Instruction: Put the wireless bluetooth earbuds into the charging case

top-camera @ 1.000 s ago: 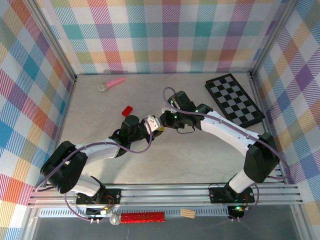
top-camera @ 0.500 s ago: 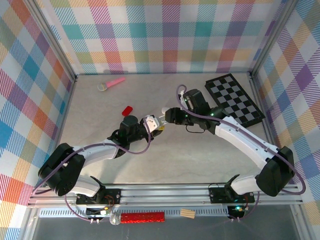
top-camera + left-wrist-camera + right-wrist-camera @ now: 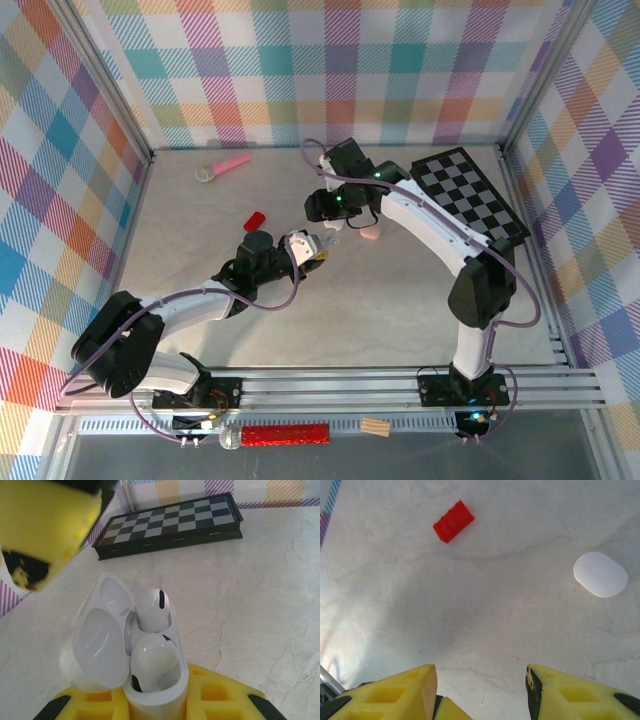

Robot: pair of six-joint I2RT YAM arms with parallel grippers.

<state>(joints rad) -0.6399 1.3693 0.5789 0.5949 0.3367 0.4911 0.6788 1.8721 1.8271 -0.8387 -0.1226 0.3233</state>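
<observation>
My left gripper (image 3: pixel 155 702) (image 3: pixel 303 248) is shut on the base of a white charging case (image 3: pixel 175 680), lid (image 3: pixel 95 645) hinged open to the left. Two white earbuds stand in its wells, one at the far end (image 3: pixel 152 609) and one nearer (image 3: pixel 152 660), their heads above the rim. My right gripper (image 3: pixel 480 685) (image 3: pixel 327 228) hangs open just behind the case with nothing between its fingers. One of its yellow fingers (image 3: pixel 45 525) looms at the upper left of the left wrist view.
A closed pale pink pebble-shaped case (image 3: pixel 370 233) (image 3: pixel 600 574) lies right of the grippers. A red brick (image 3: pixel 255 219) (image 3: pixel 453 521) lies to the left. A folded chessboard (image 3: pixel 468 200) (image 3: pixel 170 525) sits at the back right, a pink brush (image 3: pixel 225 165) at the back left.
The right gripper opened and drew back from the case. Its arm swung round to the far side, uncovering the pink case. The left gripper held the white case still.
</observation>
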